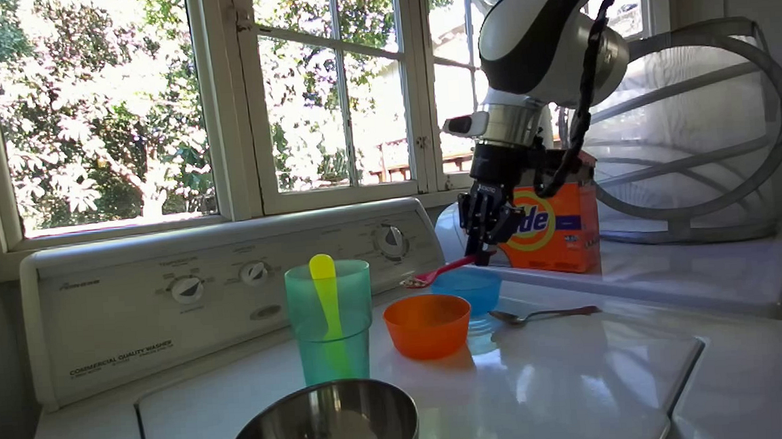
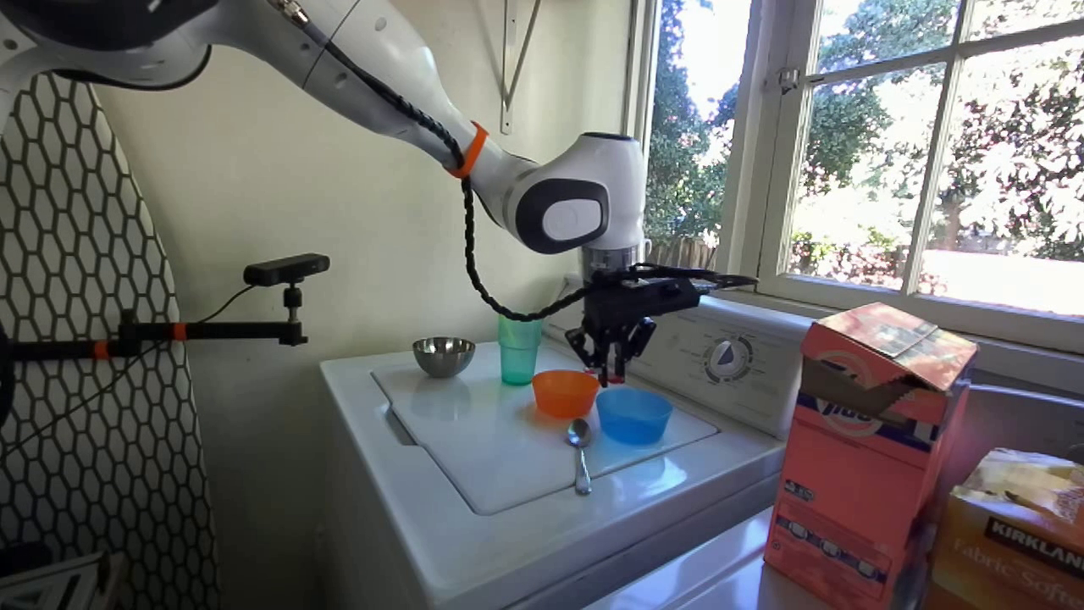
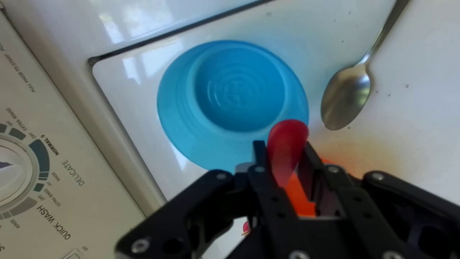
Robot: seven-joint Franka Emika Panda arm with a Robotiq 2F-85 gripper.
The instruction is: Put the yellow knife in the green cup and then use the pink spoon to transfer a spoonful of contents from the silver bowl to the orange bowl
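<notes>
The yellow knife [image 1: 326, 295] stands in the green cup [image 1: 357, 310], its rounded end above the rim. The silver bowl [image 1: 274, 420] holds some loose contents, partly cut off by the frame. My gripper [image 3: 285, 154] is shut on the pink spoon [image 3: 287, 144]. In an exterior view the gripper [image 1: 481, 258] holds the pink spoon [image 1: 449, 266] near level, with small bits in its bowl. The spoon is above and behind the orange bowl [image 1: 428, 331], near the blue bowl, and apart from the orange bowl. The orange bowl [image 2: 561, 398] also shows beside the gripper [image 2: 611, 374].
A blue bowl [image 2: 633, 417] stands beside the orange bowl, below the gripper. A metal spoon [image 2: 581, 457] lies on the white washer lid [image 2: 491, 466]. The washer's control panel [image 1: 225, 291] rises behind the dishes. A Tide box [image 2: 855, 474] stands at the side.
</notes>
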